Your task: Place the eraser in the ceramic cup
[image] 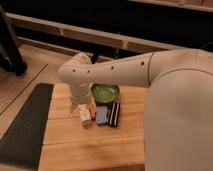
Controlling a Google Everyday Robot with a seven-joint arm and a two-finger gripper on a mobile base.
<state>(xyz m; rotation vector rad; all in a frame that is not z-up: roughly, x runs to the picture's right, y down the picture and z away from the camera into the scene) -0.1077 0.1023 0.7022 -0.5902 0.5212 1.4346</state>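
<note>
The eraser [115,114] is a flat black block with pale stripes. It lies on the wooden table [90,150], just right of the blue pad [102,115] and in front of the green bowl [105,92]. A small pale whitish object [85,118], which looks like the ceramic cup, stands left of the blue pad. My gripper [81,106] hangs from the white arm [115,70] directly over that pale object, a short way left of the eraser. It holds nothing that I can see. The arm's wrist hides part of the pale object.
A dark mat [25,125] lies on the floor along the table's left edge. My large white arm body [180,115] covers the table's right side. A low rail [75,32] runs along the back. A small orange-red patch [92,113] shows beside the pale object.
</note>
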